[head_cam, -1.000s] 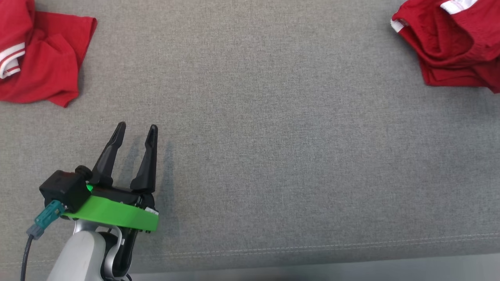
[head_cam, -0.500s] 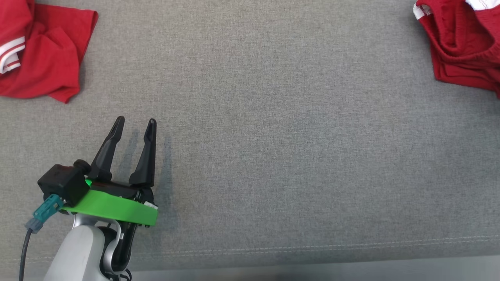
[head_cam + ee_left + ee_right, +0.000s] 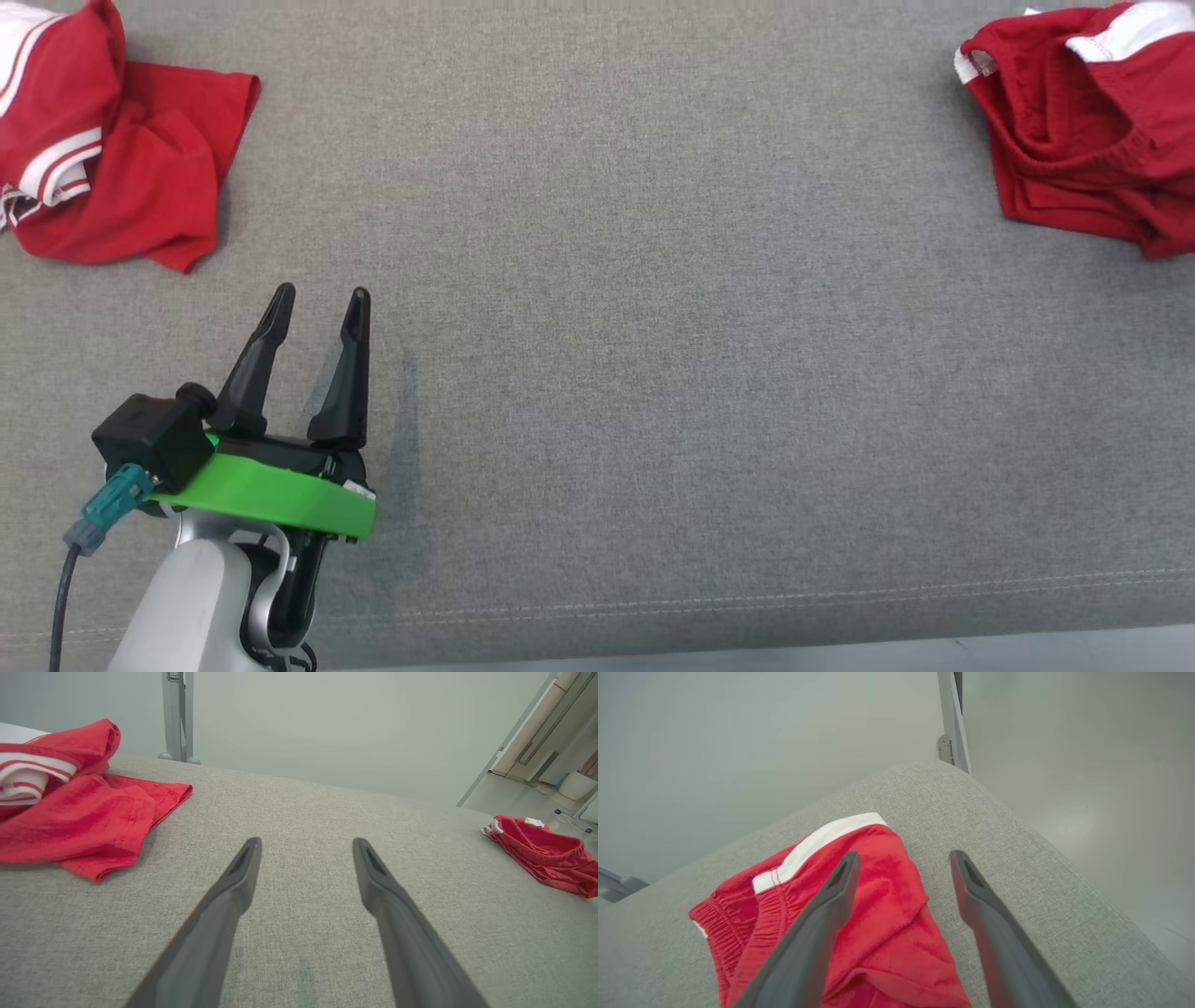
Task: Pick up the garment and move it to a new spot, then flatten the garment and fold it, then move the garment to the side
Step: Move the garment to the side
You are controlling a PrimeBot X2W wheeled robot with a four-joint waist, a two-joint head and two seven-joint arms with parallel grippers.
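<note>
At right end of worktop [image 3: 1017, 858], shorts [image 3: 887, 933] just released by right gripper [image 3: 903, 858]; left gripper [image 3: 322, 299] likewise spread, empty; placement judged done.

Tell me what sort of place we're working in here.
Probably a lab or test room: a grey fabric-covered table, a bare metal post at its far edge, plain pale walls, a red shirt and red shorts set out at opposite ends.

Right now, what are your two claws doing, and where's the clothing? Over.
Left gripper open, empty, above grey fabric surface. Right gripper open over red shorts, not gripping them. Red shirt crumpled at far left, apart from both.
</note>
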